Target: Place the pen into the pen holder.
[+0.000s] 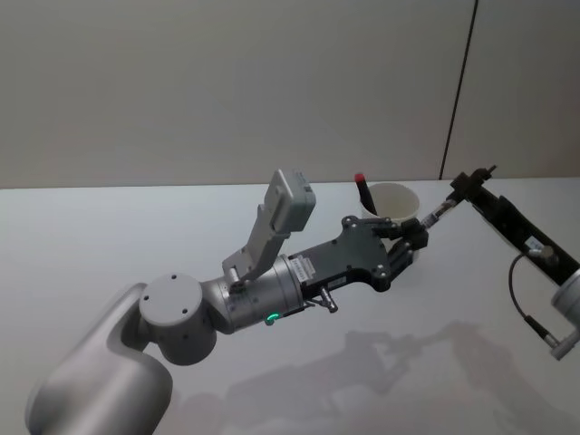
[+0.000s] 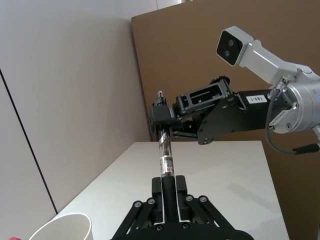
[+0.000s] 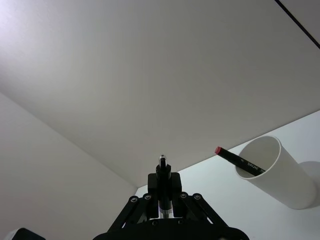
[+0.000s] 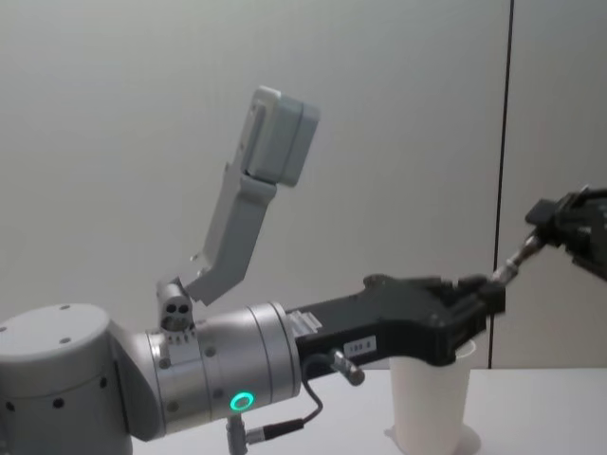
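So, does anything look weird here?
No. The left gripper and the right gripper both clamp one clear pen, an end each, holding it in the air near the cup. That looks like an ordinary handover. A black pen with a red tip already leans inside the cup.

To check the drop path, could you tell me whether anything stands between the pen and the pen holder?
Nothing visible does, though another pen already leans inside the pen holder, red tip up. The left gripper and right gripper each grip an end of the pen near it.
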Controlling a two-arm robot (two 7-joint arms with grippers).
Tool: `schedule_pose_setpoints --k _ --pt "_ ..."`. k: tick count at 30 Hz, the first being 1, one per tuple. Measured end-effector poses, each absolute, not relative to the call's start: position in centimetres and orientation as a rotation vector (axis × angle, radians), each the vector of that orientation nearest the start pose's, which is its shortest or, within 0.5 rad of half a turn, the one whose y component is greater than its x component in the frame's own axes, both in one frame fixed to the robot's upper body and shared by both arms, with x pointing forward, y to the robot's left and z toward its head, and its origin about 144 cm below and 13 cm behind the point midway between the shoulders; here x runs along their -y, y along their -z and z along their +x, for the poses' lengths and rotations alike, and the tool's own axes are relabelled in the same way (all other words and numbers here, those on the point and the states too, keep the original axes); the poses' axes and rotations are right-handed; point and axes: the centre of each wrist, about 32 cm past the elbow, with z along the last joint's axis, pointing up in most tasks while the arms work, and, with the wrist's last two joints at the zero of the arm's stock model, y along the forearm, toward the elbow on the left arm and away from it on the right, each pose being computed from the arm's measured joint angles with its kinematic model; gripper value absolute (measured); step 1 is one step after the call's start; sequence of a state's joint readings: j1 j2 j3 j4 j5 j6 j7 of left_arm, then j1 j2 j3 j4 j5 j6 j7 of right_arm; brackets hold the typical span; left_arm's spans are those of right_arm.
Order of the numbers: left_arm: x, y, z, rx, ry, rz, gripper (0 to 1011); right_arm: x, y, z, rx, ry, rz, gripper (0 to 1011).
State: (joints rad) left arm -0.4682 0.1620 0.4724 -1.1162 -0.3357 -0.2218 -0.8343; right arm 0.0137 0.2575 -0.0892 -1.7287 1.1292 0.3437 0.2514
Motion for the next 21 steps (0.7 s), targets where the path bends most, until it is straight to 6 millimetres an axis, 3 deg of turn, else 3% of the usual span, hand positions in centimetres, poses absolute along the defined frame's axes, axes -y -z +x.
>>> schedule_pose_setpoints --k 10,17,21 --pt "-16.66 -115.59 56.77 0.121 -0.395 -0.066 432 25.96 -119.49 45.86 -0.720 0.906 0.531 132" --pt "-16.65 -115.59 56.77 0.121 -0.395 -0.066 693 26.00 -119.49 45.92 -0.697 0.907 0.519 132" --pt "-16.66 -115.59 56.77 0.121 -0.395 -0.067 787 26.05 -119.52 46.00 -0.675 0.908 0.507 132"
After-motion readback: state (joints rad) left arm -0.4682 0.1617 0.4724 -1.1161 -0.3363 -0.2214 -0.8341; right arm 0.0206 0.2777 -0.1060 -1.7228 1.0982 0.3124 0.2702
